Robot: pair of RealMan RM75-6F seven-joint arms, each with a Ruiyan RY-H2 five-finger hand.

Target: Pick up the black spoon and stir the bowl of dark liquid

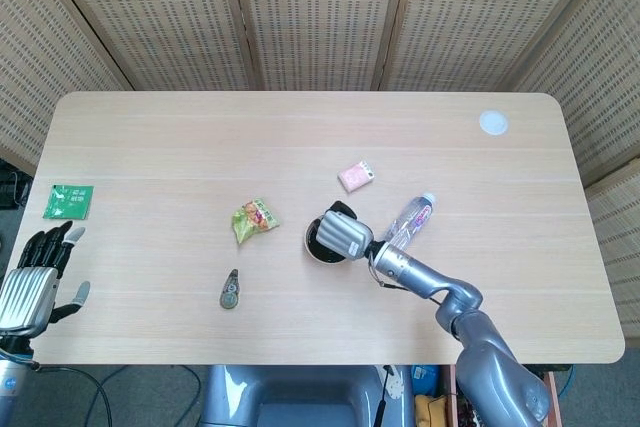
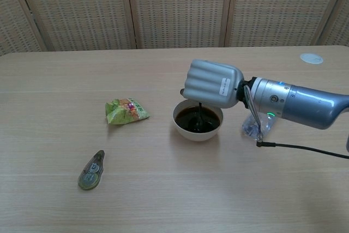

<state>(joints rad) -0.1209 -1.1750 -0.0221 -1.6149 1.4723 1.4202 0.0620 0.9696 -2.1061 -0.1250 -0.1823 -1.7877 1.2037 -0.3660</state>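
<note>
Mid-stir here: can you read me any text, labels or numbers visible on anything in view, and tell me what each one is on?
No text can be read in either view.
White sticker on the back of the right hand: dark print, too small.
Green snack packet: colourful print, blurred.
Green sachet: white marks, too small.
Pink packet: nothing legible.
Water bottle label: blurred.

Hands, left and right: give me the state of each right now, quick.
Left hand: open, holding nothing, at the table's near left edge.
Right hand: closed on the black spoon, which dips into the bowl of dark liquid.
</note>
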